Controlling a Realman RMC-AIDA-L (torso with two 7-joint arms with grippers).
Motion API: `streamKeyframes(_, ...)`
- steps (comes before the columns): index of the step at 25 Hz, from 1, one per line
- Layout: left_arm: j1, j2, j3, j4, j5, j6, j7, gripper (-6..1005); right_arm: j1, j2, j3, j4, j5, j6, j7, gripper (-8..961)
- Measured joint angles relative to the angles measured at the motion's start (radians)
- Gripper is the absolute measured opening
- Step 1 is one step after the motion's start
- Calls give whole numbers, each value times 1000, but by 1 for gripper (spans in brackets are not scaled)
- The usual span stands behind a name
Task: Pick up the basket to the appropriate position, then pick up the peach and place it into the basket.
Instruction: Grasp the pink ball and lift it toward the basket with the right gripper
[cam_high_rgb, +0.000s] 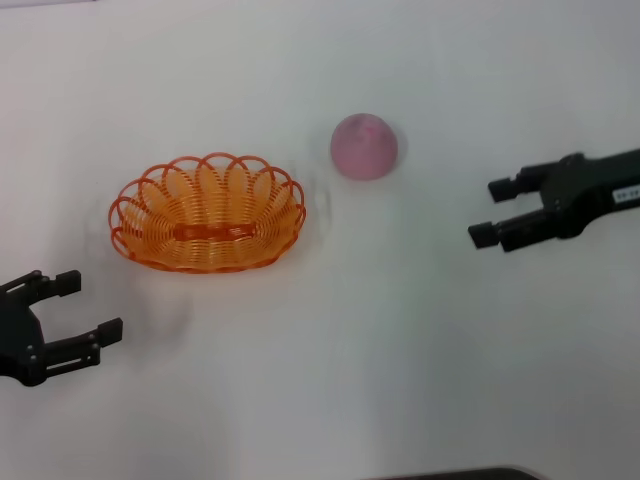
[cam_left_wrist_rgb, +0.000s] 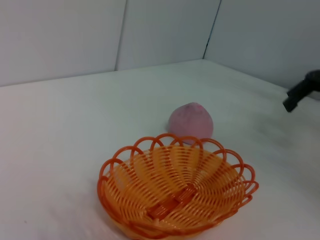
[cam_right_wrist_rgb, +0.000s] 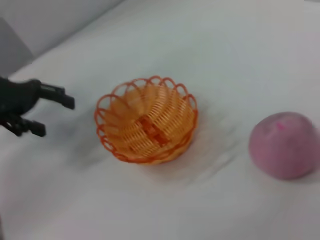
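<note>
The orange wire basket (cam_high_rgb: 208, 213) (cam_left_wrist_rgb: 176, 192) (cam_right_wrist_rgb: 147, 120) sits empty on the white table, left of centre. The pink peach (cam_high_rgb: 364, 146) (cam_left_wrist_rgb: 191, 122) (cam_right_wrist_rgb: 285, 145) rests on the table to the basket's right and a little farther back, apart from it. My left gripper (cam_high_rgb: 88, 306) (cam_right_wrist_rgb: 54, 116) hovers open near the table's front left, below and left of the basket, holding nothing. At the right side my right gripper (cam_high_rgb: 492, 211) is open too, right of the peach, empty; one of its fingers (cam_left_wrist_rgb: 294, 101) shows in the left wrist view.
The white table (cam_high_rgb: 350, 350) stretches around the objects. Grey wall panels (cam_left_wrist_rgb: 150, 30) stand beyond the table in the left wrist view. A dark edge (cam_high_rgb: 460, 474) shows at the bottom of the head view.
</note>
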Motion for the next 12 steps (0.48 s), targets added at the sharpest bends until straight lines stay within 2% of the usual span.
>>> streamKeyframes(4,-1,0,-1,-1,-1,0,1,858,41,2,-5,-71,-59,-8,-4,928)
streamKeyframes(12,1,0,-10,-3,-1,-1,8,857,136,15,-58,-129,-134,8,-37,941)
